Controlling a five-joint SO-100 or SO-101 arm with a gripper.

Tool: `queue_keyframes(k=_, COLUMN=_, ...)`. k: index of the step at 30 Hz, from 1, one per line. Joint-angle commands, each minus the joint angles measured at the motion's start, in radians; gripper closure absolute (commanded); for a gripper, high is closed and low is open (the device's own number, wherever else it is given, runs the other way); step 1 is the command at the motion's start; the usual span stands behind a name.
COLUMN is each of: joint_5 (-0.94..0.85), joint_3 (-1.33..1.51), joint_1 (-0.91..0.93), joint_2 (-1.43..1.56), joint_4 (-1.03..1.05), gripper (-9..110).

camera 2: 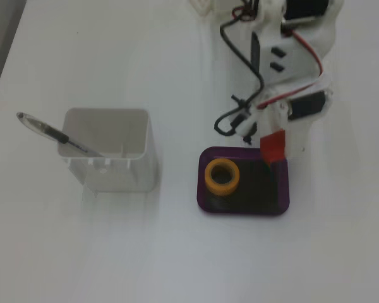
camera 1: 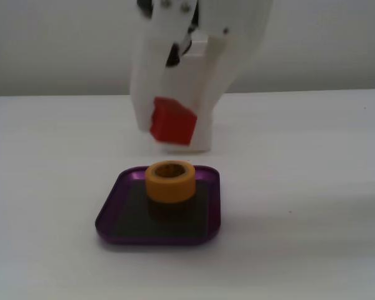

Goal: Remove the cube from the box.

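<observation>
In a fixed view from above we see, on the left, a white container (camera 2: 110, 151) with a pen (camera 2: 54, 134) leaning in it. Further right lies the purple box (camera 2: 284, 189), with a yellow tape roll (camera 2: 222, 175) standing inside. At its far right corner the gripper (camera 2: 275, 148) holds the red cube (camera 1: 172, 121) between its jaws, lifted above the box.

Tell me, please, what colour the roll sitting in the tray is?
Yellow-orange; the tape roll shows best in the low front-on fixed view.
</observation>
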Motion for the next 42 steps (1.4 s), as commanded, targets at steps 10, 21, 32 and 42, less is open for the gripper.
queue_keyframes(k=10, joint_5=0.101, joint_3=0.379, joint_1=0.066, joint_2=0.43, joint_4=0.083, gripper=102)
queue_keyframes(k=21, joint_5=0.144, joint_3=1.19, joint_1=0.078, joint_2=0.678, joint_4=-0.364, gripper=102)
queue_keyframes(k=32, joint_5=0.178, joint_3=1.623, joint_1=0.081, joint_2=0.79, joint_4=-0.699, gripper=102)
queue_keyframes(k=42, joint_5=0.17, joint_3=1.638, joint_1=0.081, joint_2=0.788, joint_4=-0.727, gripper=102)
